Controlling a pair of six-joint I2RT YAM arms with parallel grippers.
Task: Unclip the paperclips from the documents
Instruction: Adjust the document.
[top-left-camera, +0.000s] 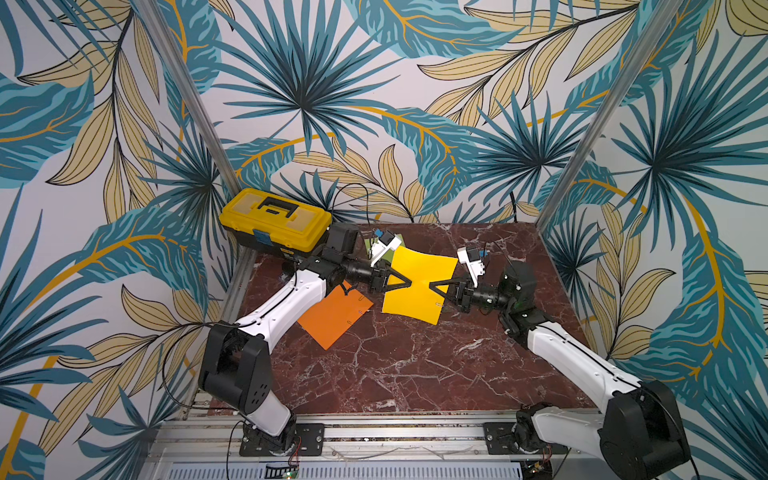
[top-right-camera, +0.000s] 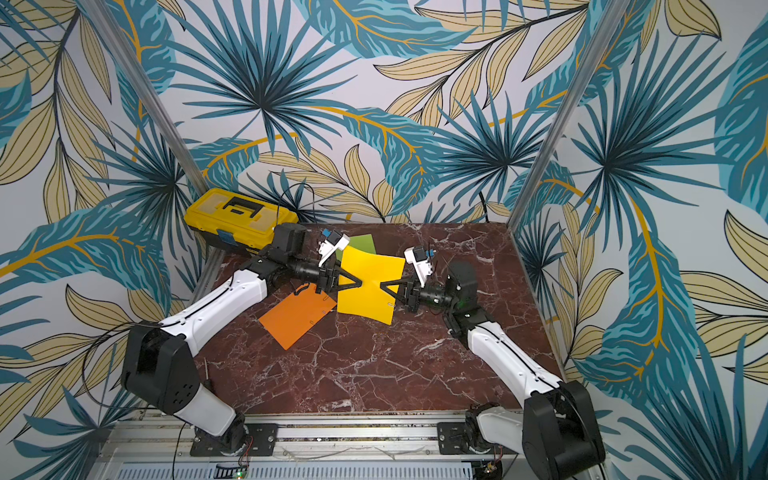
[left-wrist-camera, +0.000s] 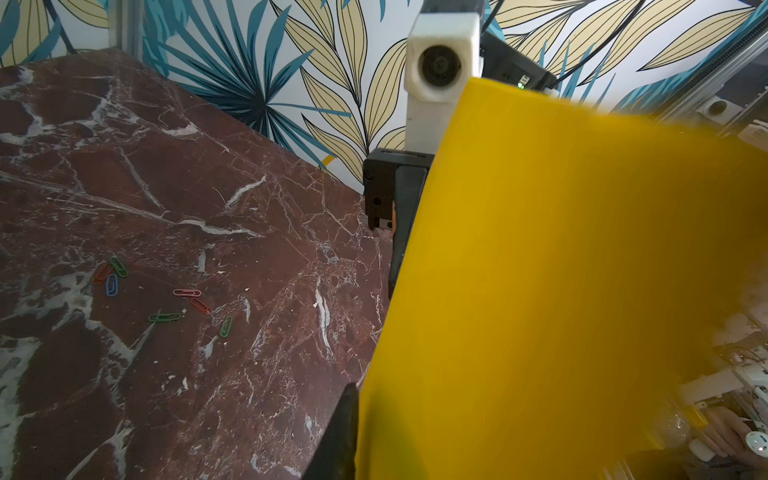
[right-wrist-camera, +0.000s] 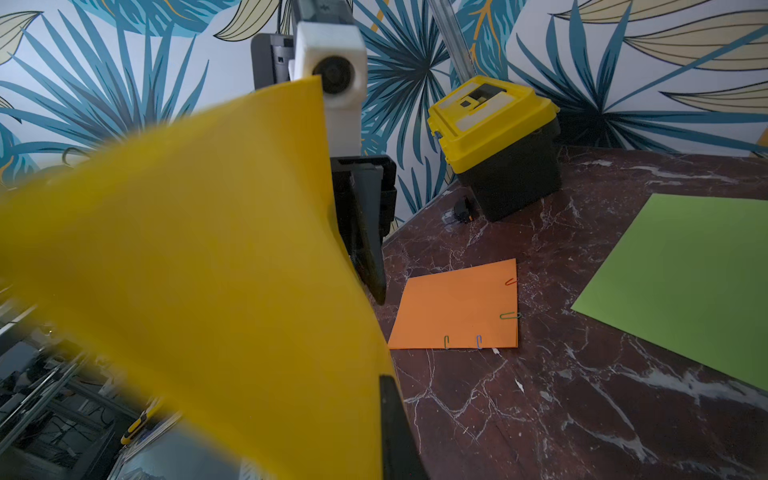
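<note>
In both top views the yellow sheet (top-left-camera: 419, 266) hangs lifted between the claws. The left gripper (top-left-camera: 409, 284) pinches it from 9 o'clock, the right gripper (top-left-camera: 433, 286) from 3.

Left wrist view: the sheet runs into the claw, and loose paperclips (left-wrist-camera: 166, 299) lie apart on the marble table (left-wrist-camera: 124, 166).

Right wrist view: the sheet again runs into the claw.

toolbox (top-left-camera: 276, 220) back left on table (top-left-camera: 415, 365), raised sheet (top-left-camera: 419, 266) right of flat sheet (top-left-camera: 336, 318)
</note>
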